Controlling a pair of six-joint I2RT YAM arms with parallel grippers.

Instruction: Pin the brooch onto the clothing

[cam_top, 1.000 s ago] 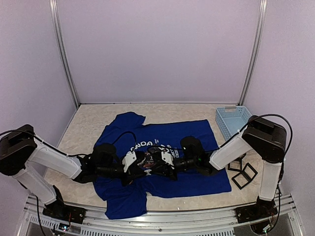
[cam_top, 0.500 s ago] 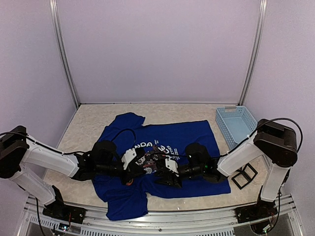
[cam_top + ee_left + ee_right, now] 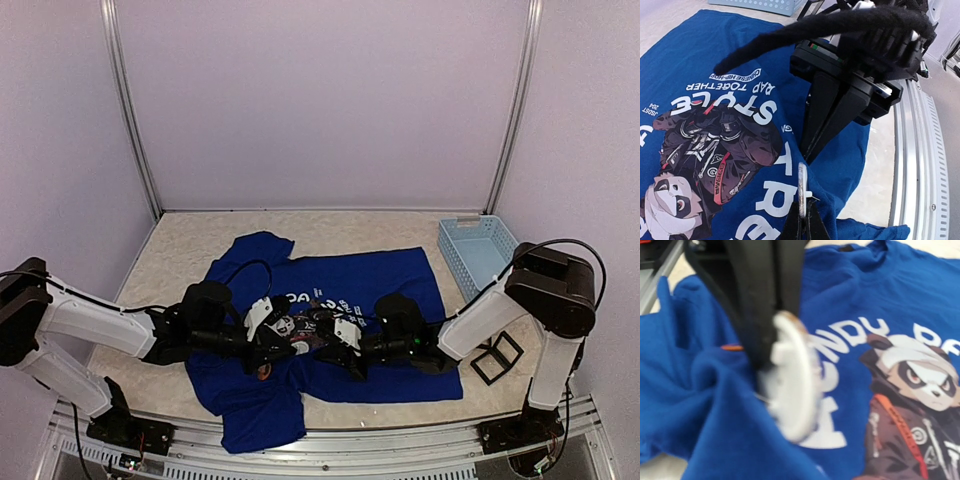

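Clamping the brooch (image 3: pixel 801 185) on edge above the clothing (image 3: pixel 715 65), the left gripper (image 3: pixel 801 216) is facing the right gripper (image 3: pixel 807 153); that one, jaws shut, is pointing straight at it.

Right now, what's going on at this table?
The left hand and the right hand meet over a royal-blue T-shirt spread on the table. The left hand pinches a round white brooch by its edge, low over bunched cloth beside the panda print. The right hand is shut, its tips pointing toward the left hand right next to the brooch; whether it nips any cloth I cannot tell. The brooch does not look pinned yet.
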